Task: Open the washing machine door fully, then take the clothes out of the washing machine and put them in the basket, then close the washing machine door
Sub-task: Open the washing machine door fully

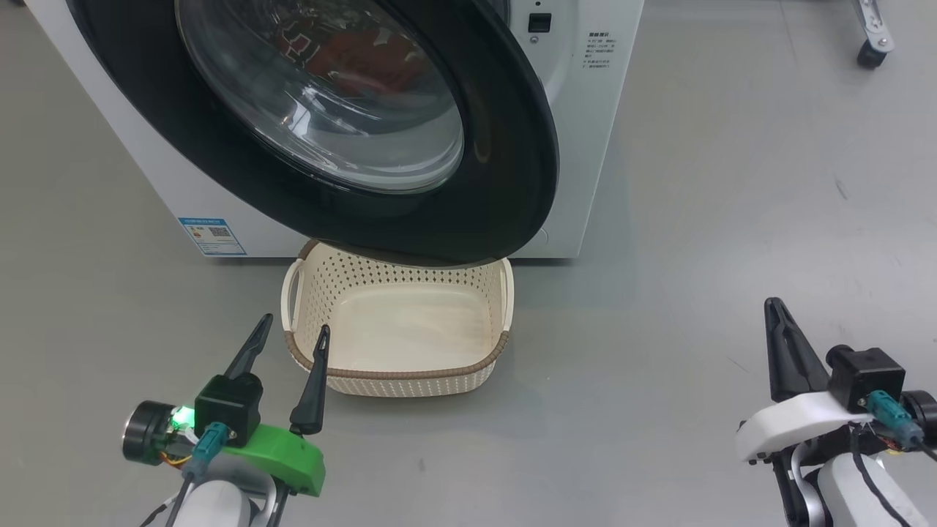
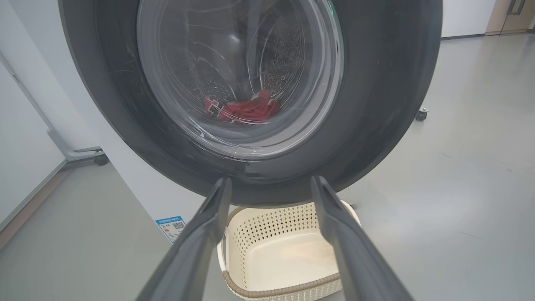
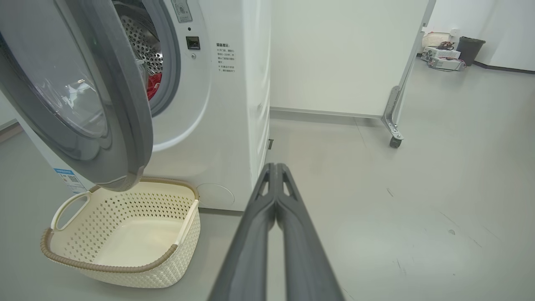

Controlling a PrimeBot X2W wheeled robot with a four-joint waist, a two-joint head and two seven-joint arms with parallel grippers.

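The washing machine door (image 1: 512, 146) stands partly ajar, not fully open, its lower edge hanging over the back of the basket (image 1: 402, 384). The basket sits empty on the floor just in front of the washing machine (image 1: 585, 146). The red clothes (image 2: 244, 109) lie at the bottom of the drum, so nearly everything is left to do. The left gripper (image 1: 296, 323) has its fingers spread and holds nothing, while the right gripper (image 1: 774, 307) has its fingers pressed together on nothing. Both are well clear of the door. The hinge and the machine's top are cut off, and the glass blurs the clothes, so I cannot count them.
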